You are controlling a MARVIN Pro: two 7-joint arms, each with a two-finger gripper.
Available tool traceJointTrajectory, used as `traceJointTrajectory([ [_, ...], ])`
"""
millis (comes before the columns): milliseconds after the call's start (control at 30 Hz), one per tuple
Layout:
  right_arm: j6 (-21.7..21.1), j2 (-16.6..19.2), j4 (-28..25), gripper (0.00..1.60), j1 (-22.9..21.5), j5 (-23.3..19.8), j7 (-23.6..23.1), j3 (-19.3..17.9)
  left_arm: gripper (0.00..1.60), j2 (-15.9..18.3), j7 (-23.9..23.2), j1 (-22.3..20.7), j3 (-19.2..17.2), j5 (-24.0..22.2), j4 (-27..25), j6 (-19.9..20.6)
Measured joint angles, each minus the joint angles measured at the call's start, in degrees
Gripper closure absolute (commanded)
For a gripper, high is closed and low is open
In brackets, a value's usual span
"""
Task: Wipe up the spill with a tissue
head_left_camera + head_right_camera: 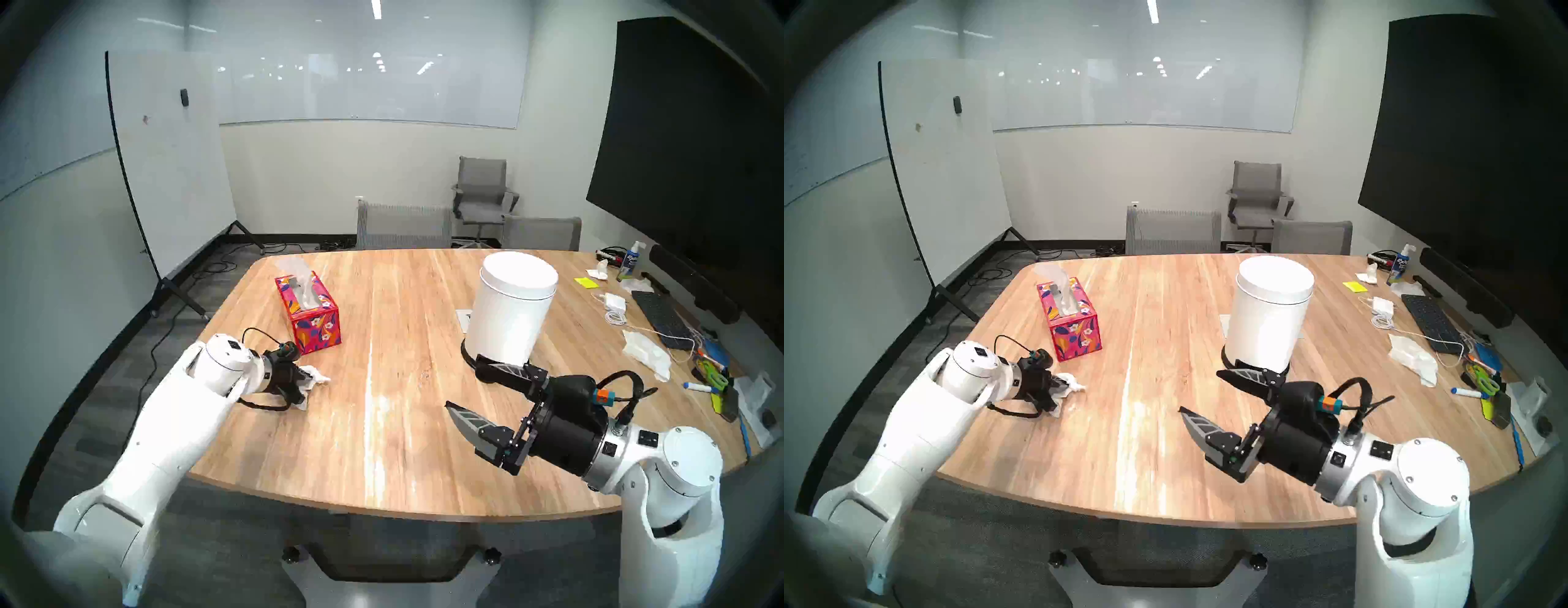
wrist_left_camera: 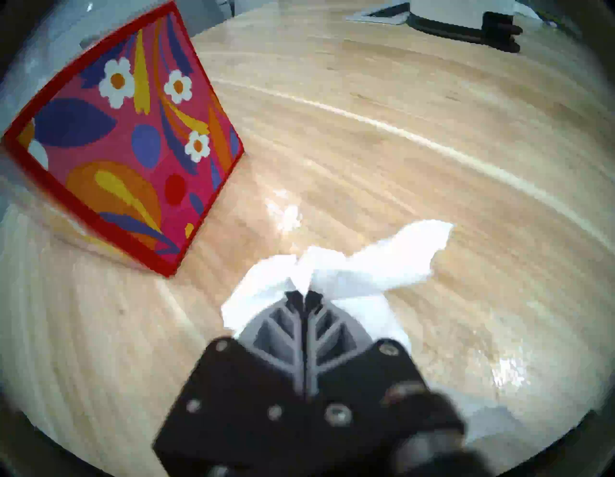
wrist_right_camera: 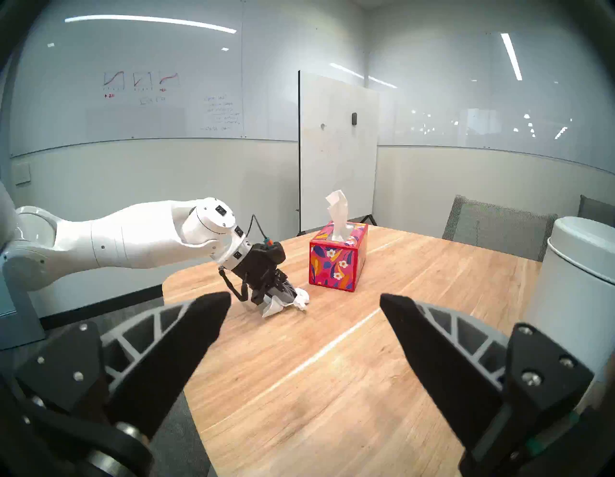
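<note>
In the left wrist view the left gripper [image 2: 303, 294] is seen clamped on the crumpled tissue [image 2: 382, 263], pressed to the wooden table [image 2: 399, 150] just beside the floral tissue box [image 2: 126, 146]; the head and right wrist views show the right gripper [image 1: 466, 388] spread wide, holding nothing

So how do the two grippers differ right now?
The left gripper has its jaws shut on a crumpled white tissue; the right gripper stands open and empty. The left one points down at the wooden table, near the floral tissue box, with the tissue touching the wood; the right one is held about level above the table, near the white bin. Both have the same black ribbed fingers.
</note>
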State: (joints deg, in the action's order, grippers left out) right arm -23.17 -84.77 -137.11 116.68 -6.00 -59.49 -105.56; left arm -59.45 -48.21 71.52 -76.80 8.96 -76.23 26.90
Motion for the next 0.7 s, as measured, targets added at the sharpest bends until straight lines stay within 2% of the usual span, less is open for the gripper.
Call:
traceJointTrajectory([
  [333,0.0,0.0,0.0,0.0,0.0,0.0,0.0,0.0,1.6,4.1,-3.9,7.4,-2.9,-2.2,-8.4,1.6],
  [700,0.0,0.0,0.0,0.0,0.0,0.0,0.0,0.0,1.6,4.8,-5.1,13.3,-3.5,-3.5,-16.4,3.7],
])
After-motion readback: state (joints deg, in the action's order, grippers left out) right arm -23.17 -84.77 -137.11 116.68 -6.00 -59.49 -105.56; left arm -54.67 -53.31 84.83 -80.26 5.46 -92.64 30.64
